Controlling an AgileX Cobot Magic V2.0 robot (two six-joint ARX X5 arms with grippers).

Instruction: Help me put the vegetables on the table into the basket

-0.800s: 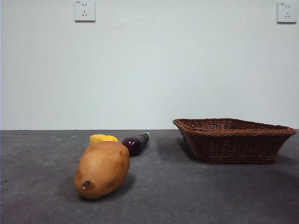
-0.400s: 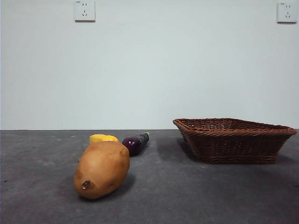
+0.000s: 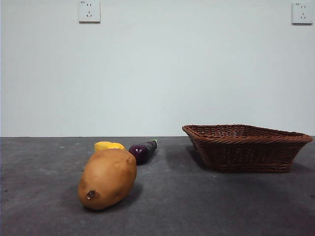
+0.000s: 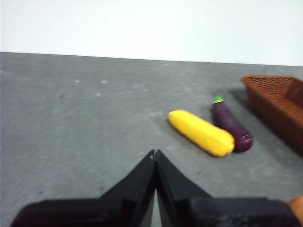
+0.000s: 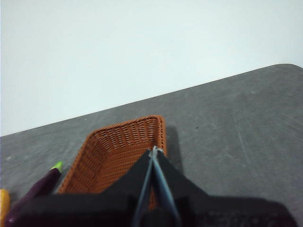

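Note:
A large tan-orange potato [image 3: 107, 178] with a dark spot lies on the dark grey table [image 3: 197, 206] at the front left. Behind it lie a yellow vegetable [image 3: 108, 145] and a slim purple eggplant [image 3: 143, 150] with a green tip. The brown wicker basket [image 3: 247, 147] stands empty at the right. In the left wrist view the yellow vegetable [image 4: 201, 132] and eggplant [image 4: 231, 125] lie side by side, well beyond my left gripper [image 4: 155, 155], which is shut and empty. My right gripper [image 5: 154, 151] is shut and empty, short of the basket [image 5: 118, 153].
A plain white wall with two sockets [image 3: 89, 11] stands behind the table. The table's rounded far corner [image 5: 289, 68] shows in the right wrist view. Neither arm shows in the front view.

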